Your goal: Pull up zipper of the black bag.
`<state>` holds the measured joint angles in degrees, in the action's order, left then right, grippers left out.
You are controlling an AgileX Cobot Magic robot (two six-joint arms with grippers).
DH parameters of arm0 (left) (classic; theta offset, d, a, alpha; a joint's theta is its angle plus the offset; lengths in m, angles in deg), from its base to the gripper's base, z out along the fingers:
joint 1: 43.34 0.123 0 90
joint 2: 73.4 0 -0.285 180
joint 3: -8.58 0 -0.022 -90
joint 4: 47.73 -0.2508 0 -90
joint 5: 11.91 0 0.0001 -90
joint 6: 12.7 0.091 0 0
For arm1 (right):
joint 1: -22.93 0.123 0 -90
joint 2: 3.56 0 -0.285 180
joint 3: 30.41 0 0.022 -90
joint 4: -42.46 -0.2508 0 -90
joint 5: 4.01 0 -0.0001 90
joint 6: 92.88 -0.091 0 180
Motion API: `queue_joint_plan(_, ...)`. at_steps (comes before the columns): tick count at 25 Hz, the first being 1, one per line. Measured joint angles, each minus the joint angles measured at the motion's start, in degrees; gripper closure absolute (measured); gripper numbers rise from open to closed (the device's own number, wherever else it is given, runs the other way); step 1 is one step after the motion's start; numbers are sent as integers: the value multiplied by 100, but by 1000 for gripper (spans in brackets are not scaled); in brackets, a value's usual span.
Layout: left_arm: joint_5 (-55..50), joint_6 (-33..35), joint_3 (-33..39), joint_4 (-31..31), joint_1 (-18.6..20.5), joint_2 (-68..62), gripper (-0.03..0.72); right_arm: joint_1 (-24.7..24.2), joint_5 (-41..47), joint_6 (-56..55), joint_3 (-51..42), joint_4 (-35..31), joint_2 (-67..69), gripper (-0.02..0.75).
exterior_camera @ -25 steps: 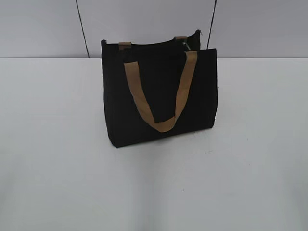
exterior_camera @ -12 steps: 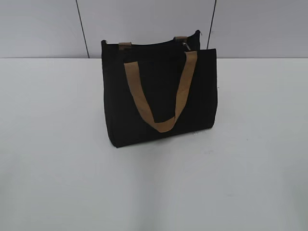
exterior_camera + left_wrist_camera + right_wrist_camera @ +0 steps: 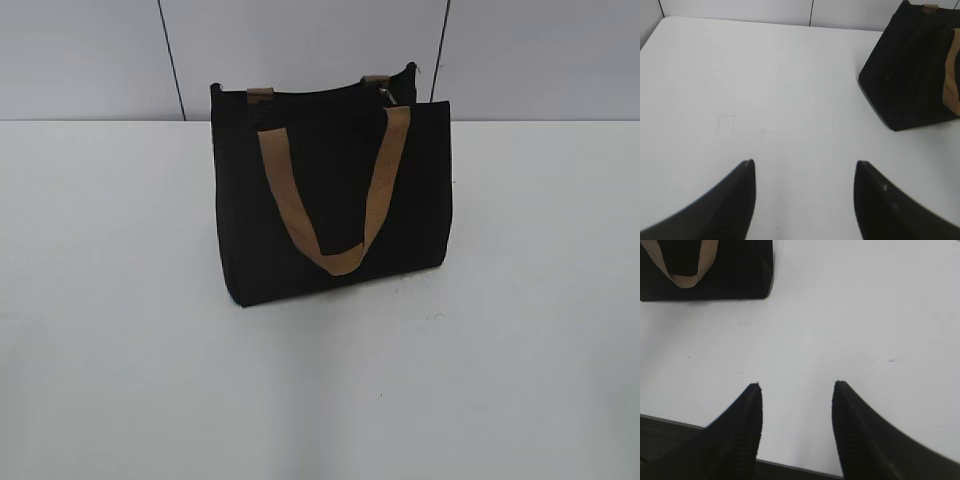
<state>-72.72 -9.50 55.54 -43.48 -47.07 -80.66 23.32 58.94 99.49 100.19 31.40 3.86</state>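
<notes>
Nearest, in the two wrist views, both grippers hover over a bare white table (image 3: 120,380). Left gripper (image 3: 804,167) has its dark jaws spread apart with nothing between them; right gripper (image 3: 796,387) is likewise parted and empty, close to the table's front edge. Farther back, well apart from both, the black bag (image 3: 250,240) stands upright near the table's middle. Its front tan handle (image 3: 335,258) hangs down as a U-shaped loop. Along the bag's top edge runs the zipper (image 3: 384,93), its small silvery pull near the right end. Behind everything is a grey panelled wall (image 3: 90,55).
</notes>
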Motion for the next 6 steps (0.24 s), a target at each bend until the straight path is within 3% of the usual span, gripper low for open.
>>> queue_joint_plan(6,0,0,0,0,0,0,221,-7,0,0,0,0,0,376)
